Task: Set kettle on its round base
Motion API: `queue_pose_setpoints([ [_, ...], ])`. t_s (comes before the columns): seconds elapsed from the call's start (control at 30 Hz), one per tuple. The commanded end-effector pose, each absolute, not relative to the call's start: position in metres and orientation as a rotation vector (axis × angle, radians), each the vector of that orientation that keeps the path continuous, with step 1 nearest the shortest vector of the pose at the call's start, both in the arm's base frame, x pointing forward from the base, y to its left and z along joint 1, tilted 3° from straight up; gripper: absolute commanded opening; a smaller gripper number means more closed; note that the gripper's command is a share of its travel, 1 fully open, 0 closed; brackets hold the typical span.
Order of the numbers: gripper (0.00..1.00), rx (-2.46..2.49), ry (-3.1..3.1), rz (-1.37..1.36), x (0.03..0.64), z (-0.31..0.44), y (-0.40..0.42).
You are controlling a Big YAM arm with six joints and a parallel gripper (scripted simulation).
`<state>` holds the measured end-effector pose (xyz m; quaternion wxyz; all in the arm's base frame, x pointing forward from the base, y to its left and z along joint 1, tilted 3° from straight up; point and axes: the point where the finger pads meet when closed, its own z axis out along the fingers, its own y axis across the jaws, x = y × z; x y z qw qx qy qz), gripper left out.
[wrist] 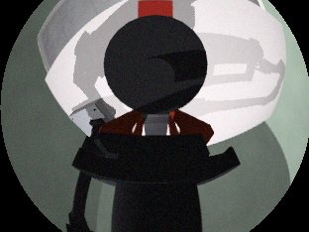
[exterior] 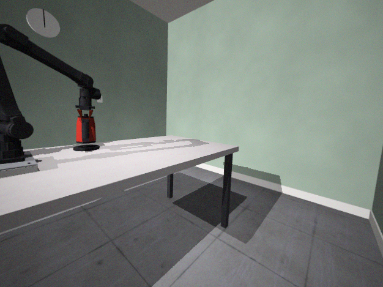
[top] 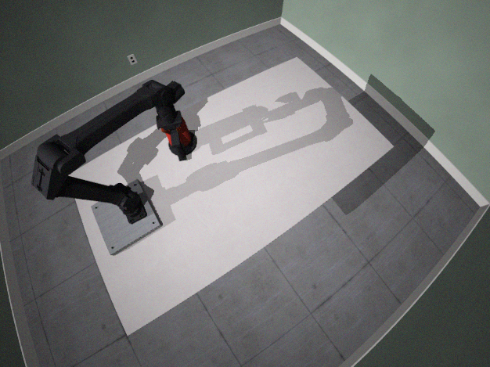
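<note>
The red kettle (top: 185,134) (exterior: 79,131) hangs about upright from my gripper (top: 174,134) (exterior: 85,123) (wrist: 155,119), which is shut on its dark upright handle bar (exterior: 85,130). In the wrist view the round black lid (wrist: 149,68) hides the fingertips. The black round base (top: 193,141) (exterior: 96,147) lies flat on the table, right under the kettle. In the exterior view a narrow gap shows between the kettle's bottom and the base, and the two look roughly in line sideways. The stud and the ring's hole are hidden.
The white table (top: 253,203) (exterior: 128,168) carries the arm's grey mounting plate (top: 118,235) (exterior: 19,167) to the left of the kettle. The arm's shadow lies across the table top. The table's far edge runs behind the kettle.
</note>
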<state>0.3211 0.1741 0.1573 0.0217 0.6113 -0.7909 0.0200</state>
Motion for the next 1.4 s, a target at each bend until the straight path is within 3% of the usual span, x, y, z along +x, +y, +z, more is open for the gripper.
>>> queue_pose_setpoints([
  [0.0, 0.0, 1.967, -2.518, 0.077, 0.3398, 0.1953, 0.1929],
  [1.37, 0.0, 1.97, -2.542, 0.08, 0.3443, 0.1975, 0.1989],
])
